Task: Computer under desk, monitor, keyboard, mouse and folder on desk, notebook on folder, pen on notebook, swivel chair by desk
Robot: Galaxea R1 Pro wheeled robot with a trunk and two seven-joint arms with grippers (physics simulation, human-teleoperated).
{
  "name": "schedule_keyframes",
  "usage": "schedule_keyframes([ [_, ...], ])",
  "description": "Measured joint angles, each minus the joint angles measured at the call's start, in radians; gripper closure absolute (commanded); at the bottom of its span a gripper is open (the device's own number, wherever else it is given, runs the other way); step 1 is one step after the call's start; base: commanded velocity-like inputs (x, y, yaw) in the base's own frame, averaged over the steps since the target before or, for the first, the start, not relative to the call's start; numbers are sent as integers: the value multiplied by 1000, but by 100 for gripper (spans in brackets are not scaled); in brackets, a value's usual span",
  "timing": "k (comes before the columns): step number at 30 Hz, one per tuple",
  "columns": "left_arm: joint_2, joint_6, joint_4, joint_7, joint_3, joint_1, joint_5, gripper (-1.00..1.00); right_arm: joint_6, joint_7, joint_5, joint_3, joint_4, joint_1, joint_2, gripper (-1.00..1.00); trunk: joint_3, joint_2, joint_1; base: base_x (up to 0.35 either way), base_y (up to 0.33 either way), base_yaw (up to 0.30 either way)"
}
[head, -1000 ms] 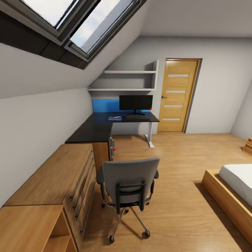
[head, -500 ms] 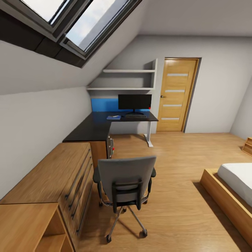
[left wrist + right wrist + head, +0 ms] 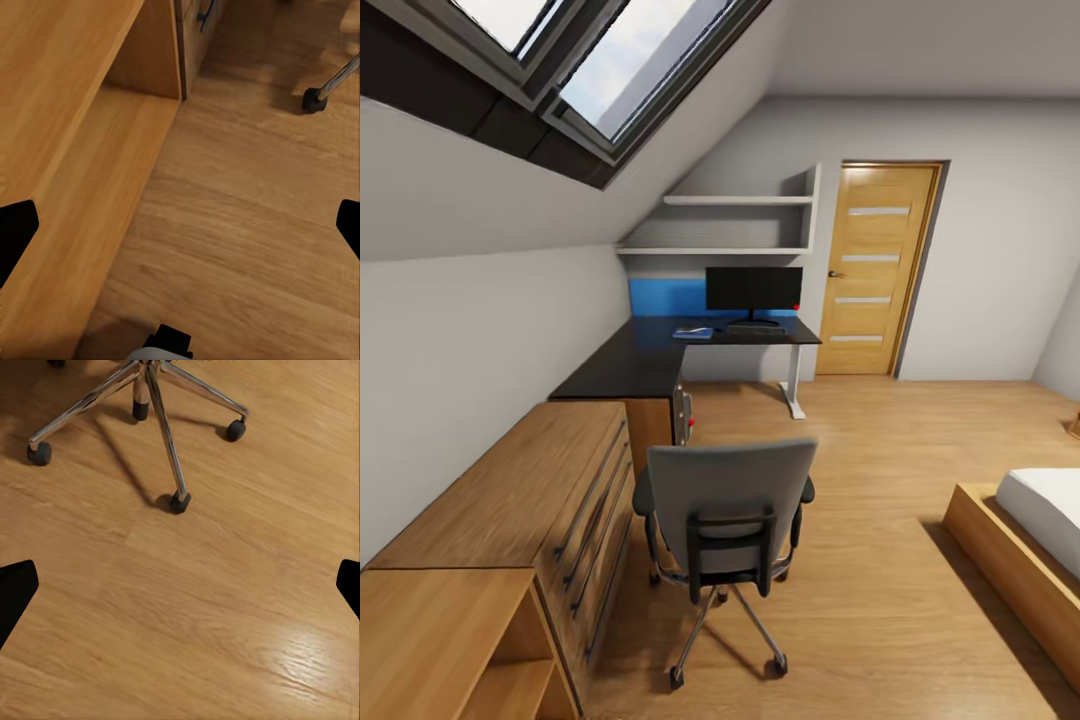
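My jaws hang spread and empty over the floor, as I'm in transit. Nearest stands the swivel chair (image 3: 725, 525), back toward me; beyond, the table (image 3: 650, 360) carries the folder (image 3: 692, 332), keyboard (image 3: 753, 334) and monitor (image 3: 753, 290).

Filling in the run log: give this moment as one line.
phase: approaching | swivel chair: away from desk, backrest toward camera | monitor: on desk | left gripper: open, empty | right gripper: open, empty
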Motion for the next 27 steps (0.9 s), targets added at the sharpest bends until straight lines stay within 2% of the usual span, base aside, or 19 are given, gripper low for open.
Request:
schedule_keyframes([
  [8,0,0,0,0,0,0,0,-100,0,1,0,0,0,0,0,-100,-25,-56,31,0,0,114],
  [27,-1,1,0,0,0,0,0,-100,1,0,-1,0,0,0,0,-100,-85,-189,104,0,0,6],
])
